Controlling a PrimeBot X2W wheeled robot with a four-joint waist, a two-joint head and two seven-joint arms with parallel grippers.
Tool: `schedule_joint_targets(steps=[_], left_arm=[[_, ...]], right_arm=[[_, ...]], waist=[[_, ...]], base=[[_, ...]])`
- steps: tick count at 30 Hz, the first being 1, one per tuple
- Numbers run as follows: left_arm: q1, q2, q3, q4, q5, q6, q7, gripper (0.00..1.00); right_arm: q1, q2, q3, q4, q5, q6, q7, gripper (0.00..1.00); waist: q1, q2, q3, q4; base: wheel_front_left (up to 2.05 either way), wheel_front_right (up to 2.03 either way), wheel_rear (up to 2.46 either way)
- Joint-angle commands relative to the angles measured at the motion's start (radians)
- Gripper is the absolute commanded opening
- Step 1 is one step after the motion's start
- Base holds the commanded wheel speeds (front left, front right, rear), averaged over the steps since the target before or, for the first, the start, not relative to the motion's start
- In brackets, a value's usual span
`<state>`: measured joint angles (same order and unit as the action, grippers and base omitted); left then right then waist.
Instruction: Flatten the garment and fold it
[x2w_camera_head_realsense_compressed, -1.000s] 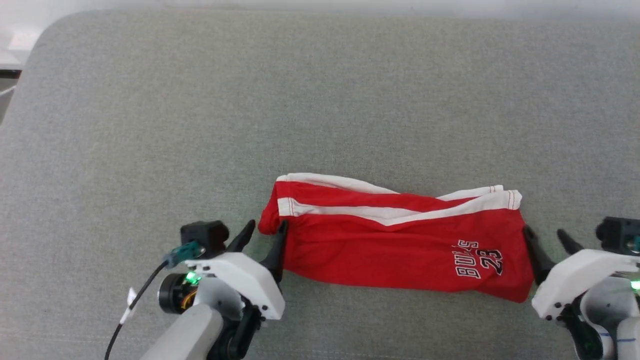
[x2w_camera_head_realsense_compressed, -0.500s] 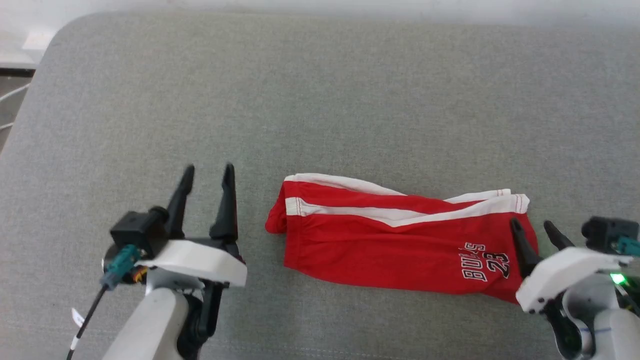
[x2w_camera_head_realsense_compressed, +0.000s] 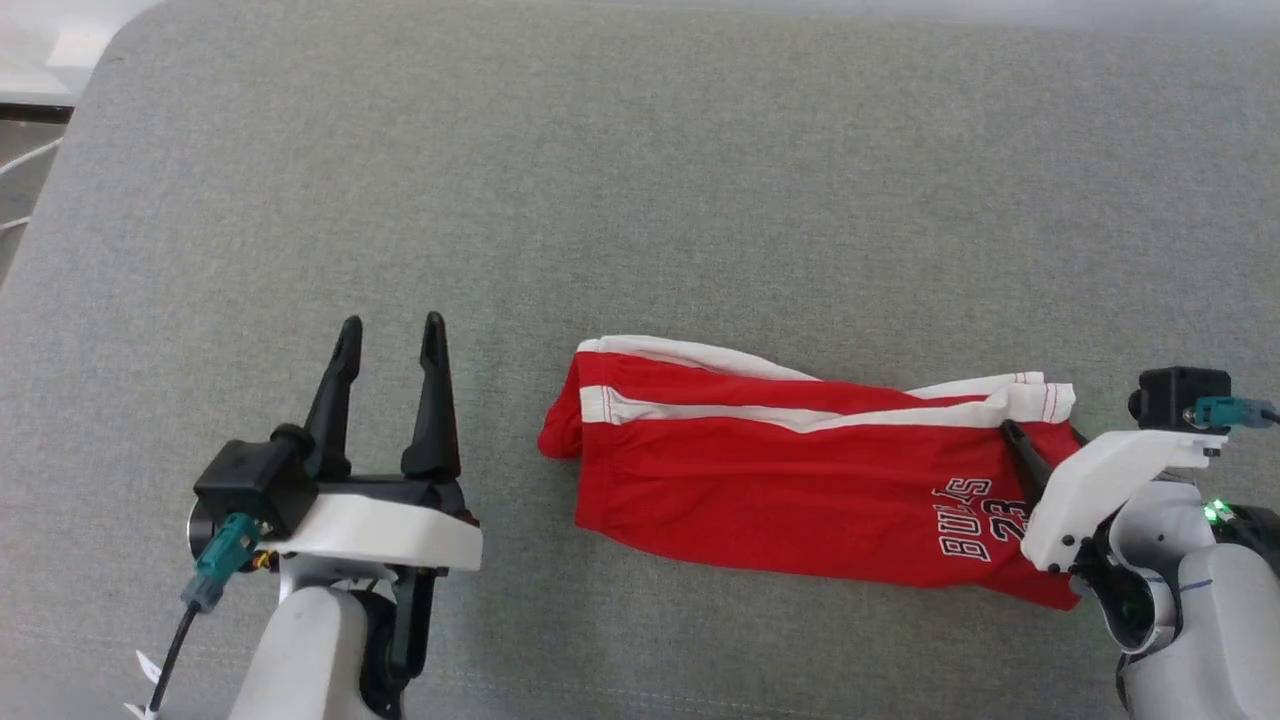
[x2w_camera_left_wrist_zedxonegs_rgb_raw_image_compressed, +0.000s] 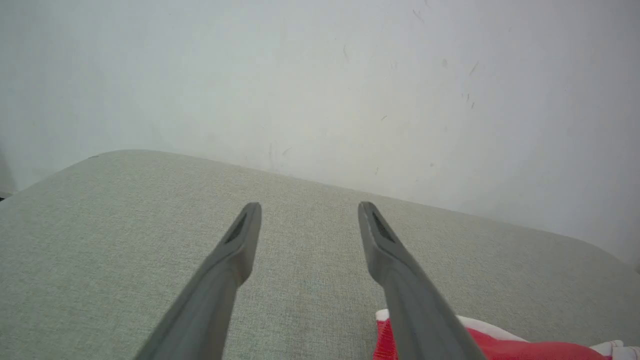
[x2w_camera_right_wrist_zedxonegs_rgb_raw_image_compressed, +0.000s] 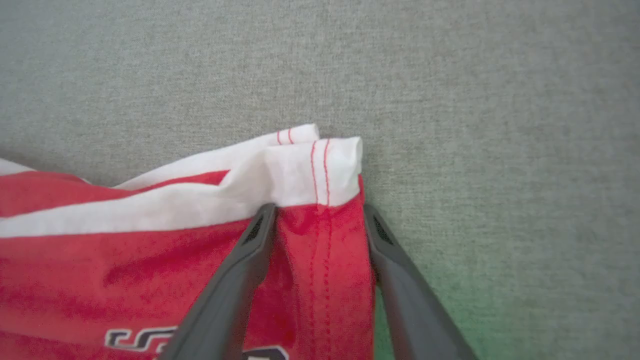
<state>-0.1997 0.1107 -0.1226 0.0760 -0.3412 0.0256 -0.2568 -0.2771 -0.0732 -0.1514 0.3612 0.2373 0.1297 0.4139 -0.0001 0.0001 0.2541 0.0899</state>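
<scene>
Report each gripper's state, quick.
Left gripper: open, empty, beside the garment.
Right gripper: open, jaws astride the garment's hem, not clamped.

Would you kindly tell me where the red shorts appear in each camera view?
Head view: shorts lie lower centre to right.
Left wrist view: shorts at the bottom right corner.
Right wrist view: shorts across the left and bottom centre.
Shared landmark: the shorts' white stripe.

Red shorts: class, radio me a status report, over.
Left pincer open, clear of red Bulls shorts. Right pincer straddling hem corner, grip unconfirmed. Shorts lying folded on grey cushion. No obstruction seen.
</scene>
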Motion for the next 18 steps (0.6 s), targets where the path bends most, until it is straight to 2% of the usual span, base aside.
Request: schedule_joint_targets(steps=[1, 2, 8, 18], left_arm=[[0.014, -0.008, 0.01, 0.004, 0.012, -0.011, -0.005, 1.0], [0.015, -0.014, 0.02, 0.006, 0.019, -0.018, -0.005, 1.0], [0.014, -0.041, 0.062, 0.026, 0.049, -0.054, -0.005, 1.0], [0.002, -0.057, 0.088, 0.038, 0.073, -0.087, -0.005, 1.0]], right_arm=[[0.016, 0.023, 0.025, 0.03, 0.015, 0.001, 0.026, 0.12], [0.013, 0.023, 0.027, 0.024, 0.024, 0.001, 0.027, 0.0], [-0.018, 0.023, -0.006, -0.015, 0.033, 0.001, 0.008, 0.0], [-0.124, 0.019, -0.195, -0.044, -0.112, 0.001, -0.052, 0.0]], waist=[[0.0001, -0.0001, 0.0, 0.0], [0.0001, -0.0001, 0.001, 0.001], [0.0001, -0.0001, 0.003, 0.0], [0.0001, -0.0001, 0.022, 0.003]], base=[[0.0, 0.0, 0.0], [0.0, 0.0, 0.0], [0.0, 0.0, 0.0], [0.0, 0.0, 0.0]])
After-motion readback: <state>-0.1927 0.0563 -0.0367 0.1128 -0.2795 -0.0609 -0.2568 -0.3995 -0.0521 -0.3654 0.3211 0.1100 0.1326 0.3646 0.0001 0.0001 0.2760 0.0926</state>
